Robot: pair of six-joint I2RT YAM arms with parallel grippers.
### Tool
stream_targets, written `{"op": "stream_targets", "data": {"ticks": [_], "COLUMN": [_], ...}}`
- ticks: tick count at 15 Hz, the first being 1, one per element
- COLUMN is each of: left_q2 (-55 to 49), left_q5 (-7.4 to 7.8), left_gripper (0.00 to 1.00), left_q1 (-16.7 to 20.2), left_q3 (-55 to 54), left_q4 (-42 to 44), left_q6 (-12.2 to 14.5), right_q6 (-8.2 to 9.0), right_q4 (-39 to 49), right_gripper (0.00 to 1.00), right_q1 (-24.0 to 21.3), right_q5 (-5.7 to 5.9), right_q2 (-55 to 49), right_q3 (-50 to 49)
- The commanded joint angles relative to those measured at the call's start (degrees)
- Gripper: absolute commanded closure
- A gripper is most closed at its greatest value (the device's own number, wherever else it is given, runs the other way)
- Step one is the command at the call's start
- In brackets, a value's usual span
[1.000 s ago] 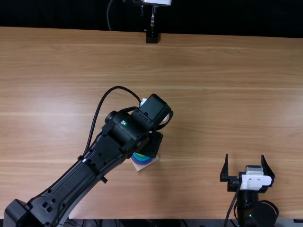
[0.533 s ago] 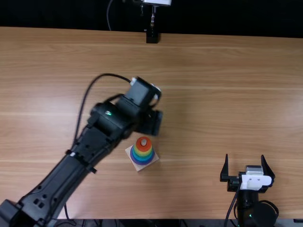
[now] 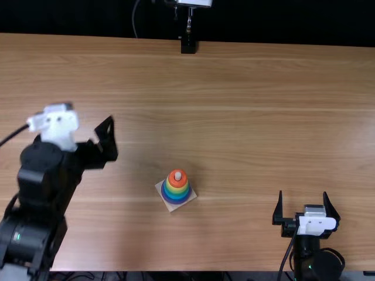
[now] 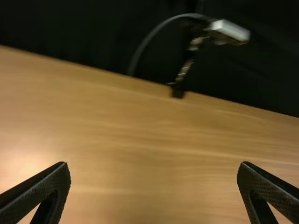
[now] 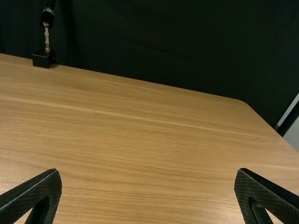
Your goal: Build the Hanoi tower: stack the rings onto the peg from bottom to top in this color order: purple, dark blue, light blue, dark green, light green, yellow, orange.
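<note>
Evidently, the wooden table (image 3: pixel 263 146) is left as open support for a stack that stands near, a little left of the middle. The left gripper (image 4: pixel 154 165) is held over the table's left part, well apart from the rings, its fingers spread with nothing between them, presumably so that nothing gets knocked. At the near right, the right gripper (image 3: pixel 303 193) is kept aside, also parted and empty, since no second hand seems needed. Beneath the tower, a square base (image 3: pixel 171 208) is set askew but flat, so the weight is carried evenly. Wide rings are placed low for steadiness: purple (image 3: pixel 176 202) under blues and greens, though the middle bands cannot be told apart with certainty, then yellow, then the orange ring (image 3: pixel 177 182), through which the peg (image 3: pixel 177 175) is seen. The build is judged complete.
</note>
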Motion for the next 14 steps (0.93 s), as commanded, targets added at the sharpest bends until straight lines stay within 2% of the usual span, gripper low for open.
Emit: {"op": "stream_targets", "data": {"ticks": [1, 3, 4, 5, 6, 7, 8, 11, 14], "left_q2": [-8.9, -22.0, -26.7, -30.6, -35.6, -41.3, -45.3, -54.0, -54.3], "left_q5": [-0.47, 0.27, 0.90, 1.74, 1.96, 1.32, 1.32, 1.32, 1.74], "left_gripper": [0.00, 0.00, 0.00, 0.00, 0.00, 0.00, 0.00, 0.00, 0.00], "left_q1": [2.7, 4.8, 4.9, 4.9, 4.8, 4.6, 4.6, 5.0, 5.6], "left_q3": [-8.6, -21.8, -27.5, -34.5, -40.9, -45.6, -48.7, -54.2, -56.6], "left_q4": [0.4, 2.0, 3.7, 6.5, 10.5, 14.4, 15.5, 15.4, 15.7], "left_q6": [0.4, 0.7, 1.7, 5.2, 9.7, 14.2, 17.1, 17.4, 17.9], "right_q6": [-0.14, -0.03, -0.14, -0.14, -0.03, -0.03, -0.14, -0.14, -0.14], "right_q4": [-0.5, -0.5, -0.5, -0.5, -0.5, -0.5, -0.5, -0.5, -0.5], "right_gripper": [0.00, 0.00, 0.00, 0.00, 0.00, 0.00, 0.00, 0.00, 0.00], "right_q1": [-0.6, -0.6, -0.6, -0.6, -0.6, -0.6, -0.6, -0.6, -0.6], "right_q5": [0.66, 0.66, 0.66, 0.66, 0.66, 0.66, 0.66, 0.66, 0.66], "right_q2": [-0.7, -0.7, -0.7, -0.7, -0.7, -0.7, -0.7, -0.7, -0.7], "right_q3": [-0.9, -0.9, -0.9, -1.0, -0.9, -0.9, -0.9, -1.0, -0.9]}}
